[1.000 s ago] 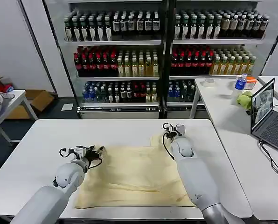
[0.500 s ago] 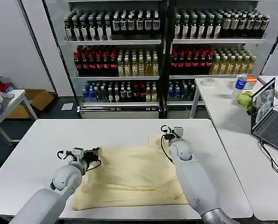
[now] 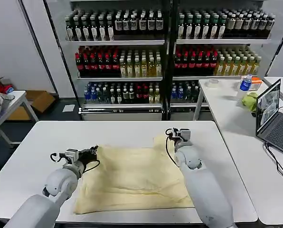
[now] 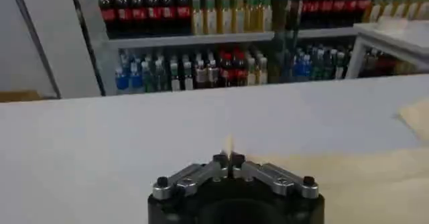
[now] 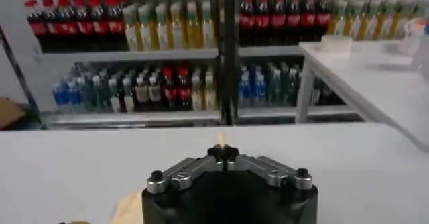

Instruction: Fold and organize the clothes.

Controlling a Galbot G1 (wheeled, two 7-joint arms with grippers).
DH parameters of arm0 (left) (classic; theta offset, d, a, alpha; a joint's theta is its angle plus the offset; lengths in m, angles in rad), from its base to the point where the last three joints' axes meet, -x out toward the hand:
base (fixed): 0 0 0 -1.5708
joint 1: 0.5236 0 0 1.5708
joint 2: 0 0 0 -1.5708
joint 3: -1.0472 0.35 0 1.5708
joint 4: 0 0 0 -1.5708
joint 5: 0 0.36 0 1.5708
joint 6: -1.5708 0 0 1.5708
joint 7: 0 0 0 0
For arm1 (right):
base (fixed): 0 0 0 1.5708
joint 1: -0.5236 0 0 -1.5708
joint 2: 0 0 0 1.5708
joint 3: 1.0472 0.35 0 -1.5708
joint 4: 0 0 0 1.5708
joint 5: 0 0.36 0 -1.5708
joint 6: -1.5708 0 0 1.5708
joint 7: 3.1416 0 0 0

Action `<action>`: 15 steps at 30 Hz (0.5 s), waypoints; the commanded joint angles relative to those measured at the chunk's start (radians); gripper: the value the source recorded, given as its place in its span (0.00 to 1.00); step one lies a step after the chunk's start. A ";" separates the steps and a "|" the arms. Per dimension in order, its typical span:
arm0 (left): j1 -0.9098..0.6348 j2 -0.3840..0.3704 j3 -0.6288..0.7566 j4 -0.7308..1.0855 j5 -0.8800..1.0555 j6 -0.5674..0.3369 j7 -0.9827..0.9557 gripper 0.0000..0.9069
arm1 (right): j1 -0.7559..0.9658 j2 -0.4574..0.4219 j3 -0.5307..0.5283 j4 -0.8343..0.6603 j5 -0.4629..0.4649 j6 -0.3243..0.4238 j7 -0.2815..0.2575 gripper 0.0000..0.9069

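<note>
White table (image 3: pixel 42 142) spreads under me, wide and bare at its near left and far edge. Across its middle lies the pale yellow T-shirt (image 3: pixel 132 175), spread mostly flat and far larger than either of my grippers, with its far edge raised into a soft ridge between my two arms. My right arm reaches forward along the shirt's right side; my left arm comes in along its left side.

My left gripper (image 3: pixel 93 151) sits at the shirt's far left corner, pinched tight on a small peak of the cream fabric (image 4: pixel 229 146), which stands up as a thin sliver between the fingertips in the left wrist view. My right gripper (image 3: pixel 168 135) sits at the shirt's far right corner, fingers drawn together the same way, with a slim bit of the fabric (image 5: pixel 221 138) poking up between the tips and a cream patch of shirt (image 5: pixel 127 208) below it in the right wrist view.
</note>
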 commanded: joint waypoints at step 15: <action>0.322 0.068 -0.185 -0.300 -0.024 -0.008 0.008 0.00 | -0.433 -0.203 0.135 0.569 0.067 -0.026 -0.010 0.00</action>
